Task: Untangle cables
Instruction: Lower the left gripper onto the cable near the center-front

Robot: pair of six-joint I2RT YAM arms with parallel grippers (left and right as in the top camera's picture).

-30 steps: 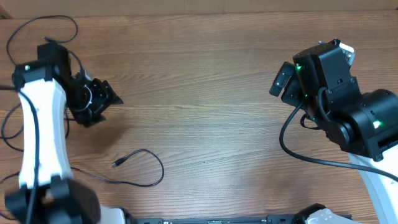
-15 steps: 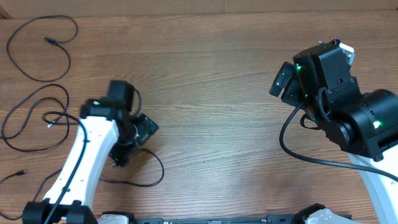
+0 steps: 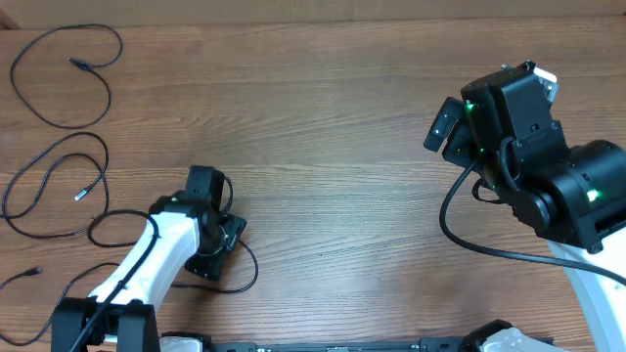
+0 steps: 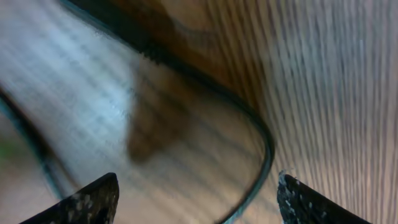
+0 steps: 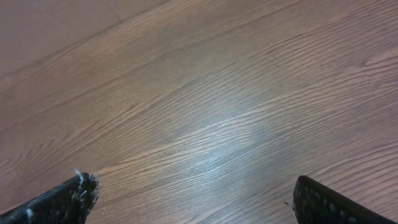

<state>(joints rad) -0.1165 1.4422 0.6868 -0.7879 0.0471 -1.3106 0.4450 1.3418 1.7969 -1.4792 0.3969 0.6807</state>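
Observation:
Several thin black cables lie apart on the left of the wooden table: one loop at the far left [image 3: 78, 64], one below it [image 3: 80, 195], and a curved one near the front [image 3: 255, 269]. My left gripper [image 3: 210, 256] hangs low over that front cable. In the left wrist view its fingers [image 4: 196, 186] are apart, and the cable's bend [image 4: 267, 149] runs between them, blurred and not gripped. My right gripper [image 3: 442, 127] is open and empty over bare wood at the right [image 5: 194, 183].
A small plug end [image 3: 37, 271] of another cable lies at the front left edge. My right arm's thick black wiring [image 3: 460, 235] loops over the table at the right. The table's far edge runs along the top.
My left arm has swung from the far left of the table down to the front cable loop and lowered over it. The right arm has not moved.

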